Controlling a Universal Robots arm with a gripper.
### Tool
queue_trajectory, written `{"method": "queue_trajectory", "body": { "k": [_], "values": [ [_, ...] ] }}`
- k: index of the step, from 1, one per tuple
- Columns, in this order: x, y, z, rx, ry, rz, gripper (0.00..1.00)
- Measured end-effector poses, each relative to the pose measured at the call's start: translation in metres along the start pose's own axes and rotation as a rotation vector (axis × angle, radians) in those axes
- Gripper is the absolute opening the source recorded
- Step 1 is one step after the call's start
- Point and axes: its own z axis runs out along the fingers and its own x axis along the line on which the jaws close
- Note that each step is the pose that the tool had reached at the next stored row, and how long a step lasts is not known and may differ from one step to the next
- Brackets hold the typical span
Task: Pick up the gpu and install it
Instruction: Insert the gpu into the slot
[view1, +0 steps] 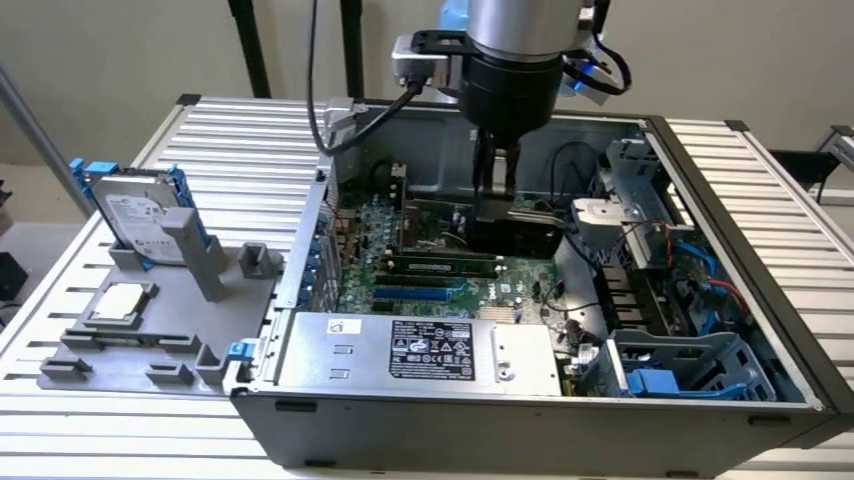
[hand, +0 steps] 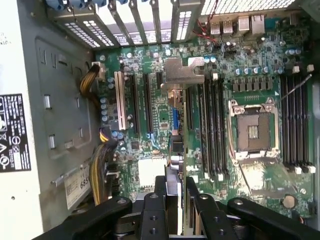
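Inside the open case (view1: 534, 435), the pincer (hand: 178, 190) clamps the gpu (hand: 182, 80) edge-down over the motherboard (hand: 250, 65), apparently to line it up with a slot.

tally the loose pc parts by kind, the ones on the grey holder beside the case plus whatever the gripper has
hard drive: 1
silver square chip: 1
gpu, clamped in the gripper over the motherboard: 1
total: 3

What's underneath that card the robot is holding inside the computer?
The green motherboard with its long slots lies under the gpu, held edge-on by the gripper. The strip directly below the card is covered by it.
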Motion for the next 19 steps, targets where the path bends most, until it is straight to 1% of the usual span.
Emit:
{"method": "queue_trajectory", "body": {
  "k": [6, 11, 13, 15, 19],
  "values": [
    [0.002, 0.0256, 0.0081, 0.0004, 0.0022, -0.004, 0.27],
    [0.005, 0.0481, 0.0169, 0.0004, 0.0023, -0.005, 0.27],
    [0.005, 0.0557, 0.0205, 0.0006, 0.0022, -0.006, 0.27],
    [0.005, 0.0581, 0.0241, 0.0007, 0.0022, -0.007, 0.27],
    [0.005, 0.0583, 0.0314, 0.0009, 0.0022, -0.01, 0.27]
  ]
}}
